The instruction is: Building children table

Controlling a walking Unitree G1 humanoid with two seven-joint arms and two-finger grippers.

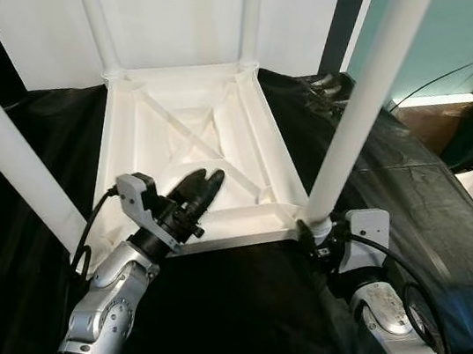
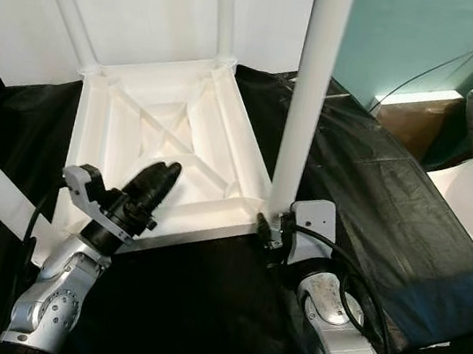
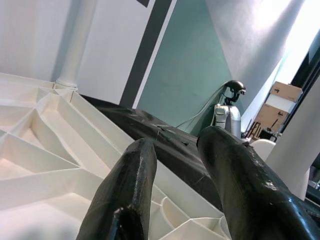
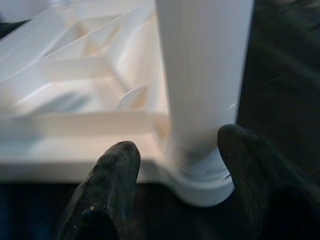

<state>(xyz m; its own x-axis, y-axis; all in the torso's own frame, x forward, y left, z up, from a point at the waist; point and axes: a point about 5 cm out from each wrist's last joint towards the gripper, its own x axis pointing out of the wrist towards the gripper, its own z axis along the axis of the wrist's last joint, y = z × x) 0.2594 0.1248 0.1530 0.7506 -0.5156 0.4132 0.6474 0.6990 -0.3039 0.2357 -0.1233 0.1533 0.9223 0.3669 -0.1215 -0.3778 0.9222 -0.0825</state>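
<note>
Left tool (image 1: 203,181) raised over upturned tabletop (image 1: 255,113), fingers slightly parted, empty. Right tool (image 4: 175,165) low at tabletop's near corner, fingers spread astride leg (image 1: 364,98) base.

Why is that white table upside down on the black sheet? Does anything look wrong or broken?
Nothing looks damaged. The white plastic tabletop lies ribbed underside up on the black sheet, white legs pointing upward. The right gripper sits at the near-right leg's base.

I note a white tabletop (image 1: 182,124) with white legs (image 1: 363,107), black sheet (image 1: 411,203), teal wall (image 1: 453,40), silver arms with black tools.
</note>
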